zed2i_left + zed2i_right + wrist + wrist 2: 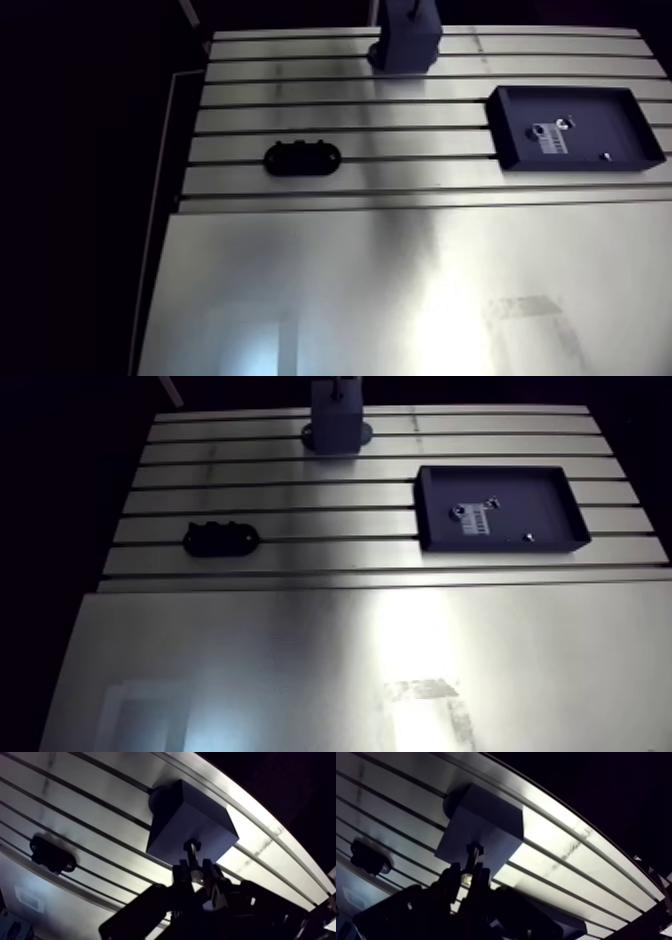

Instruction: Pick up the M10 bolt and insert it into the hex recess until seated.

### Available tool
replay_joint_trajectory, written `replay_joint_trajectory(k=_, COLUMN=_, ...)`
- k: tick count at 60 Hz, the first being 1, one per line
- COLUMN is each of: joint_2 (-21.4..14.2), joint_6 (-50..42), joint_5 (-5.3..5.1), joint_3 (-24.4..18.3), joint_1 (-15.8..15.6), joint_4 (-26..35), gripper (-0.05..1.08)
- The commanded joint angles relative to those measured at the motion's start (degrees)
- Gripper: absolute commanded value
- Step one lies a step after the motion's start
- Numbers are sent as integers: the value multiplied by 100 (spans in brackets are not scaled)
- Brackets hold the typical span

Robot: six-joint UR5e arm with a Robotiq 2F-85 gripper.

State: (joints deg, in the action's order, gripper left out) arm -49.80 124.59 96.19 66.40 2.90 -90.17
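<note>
On the slotted table [300, 115], near its far edge, the gripper [197, 872] hangs over a block [190, 822], fingers clamped on the bolt [191, 853], head leading, apparently lining up for the unseen recess.

No readable text: only a white label [478, 522], illegible, in the black tray [540, 486].

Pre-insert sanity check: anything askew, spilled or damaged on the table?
Nothing stands out. Gripper holds the bolt close to the grey block; tray and black oval fixture lie flat on the slotted table, nothing spilled.
</note>
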Motion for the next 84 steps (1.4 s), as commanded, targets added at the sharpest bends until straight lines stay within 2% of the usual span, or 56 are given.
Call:
replay_joint_trajectory(k=1, joint_2=2, joint_6=0, joint_5=0, joint_3=-9, joint_1=-8, joint_4=-5, gripper=86)
replay_joint_trajectory(k=84, joint_2=28, joint_6=-62, joint_5=2, joint_3=-2, joint_1=-8, joint_4=-62, gripper=86)
